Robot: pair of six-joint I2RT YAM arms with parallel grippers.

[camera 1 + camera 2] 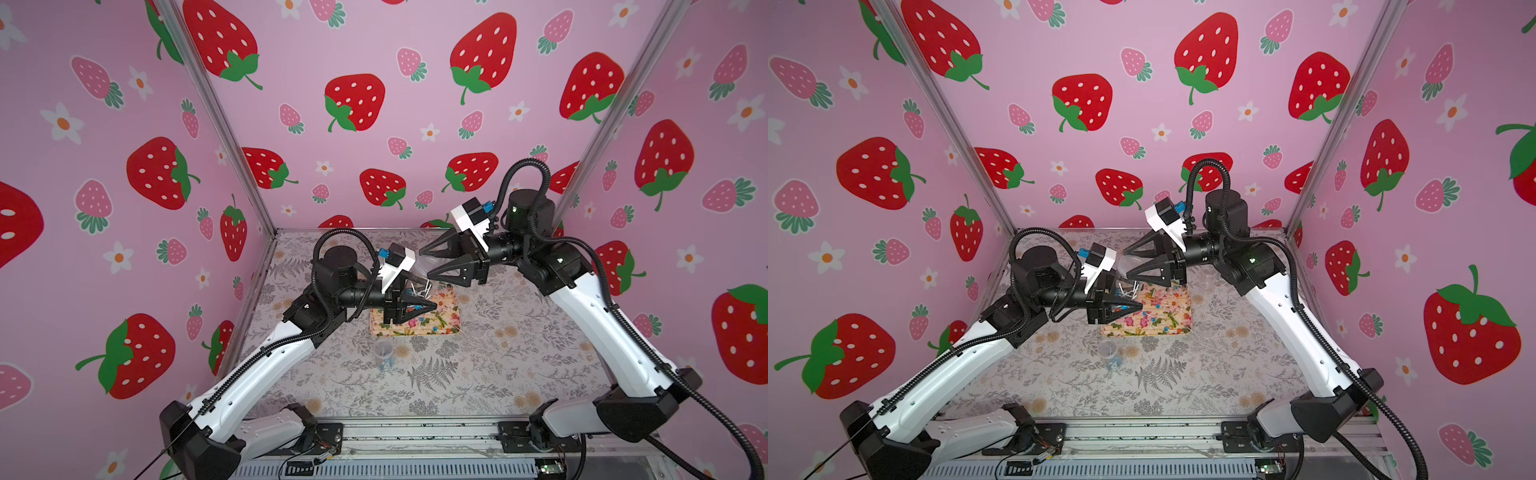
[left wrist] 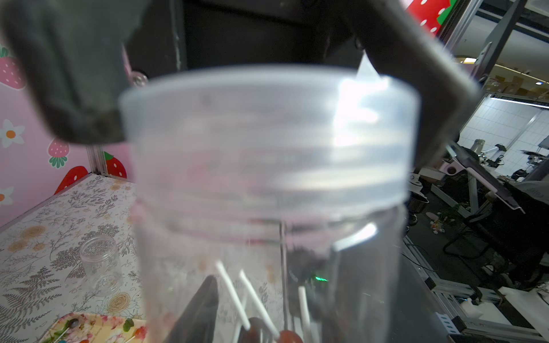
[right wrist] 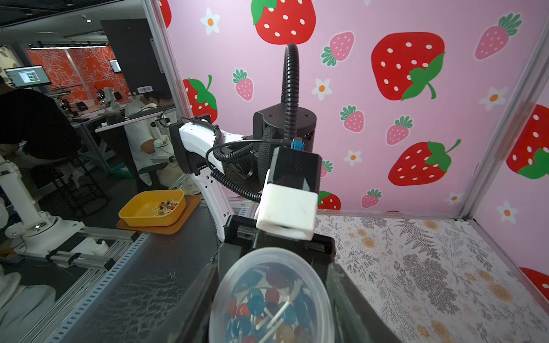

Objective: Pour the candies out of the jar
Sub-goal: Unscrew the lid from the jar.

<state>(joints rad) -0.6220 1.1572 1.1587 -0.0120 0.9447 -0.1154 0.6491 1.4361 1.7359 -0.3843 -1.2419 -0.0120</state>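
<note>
The candies (image 3: 264, 308) are little round lollipops, blue, red and orange, with white sticks. They sit inside the clear jar (image 2: 267, 267). My left gripper (image 1: 428, 296) holds the jar upright above the flowery tray (image 1: 415, 330). My right gripper (image 1: 424, 264) pinches the lid (image 2: 267, 133), which is on. Loose lollipops (image 1: 1163, 307) lie on the tray. A second small jar (image 1: 382, 353) sits nearby.

light: bright, even | edges: bowed | jar (image 2: 267, 178): blurred, perhaps glare
</note>
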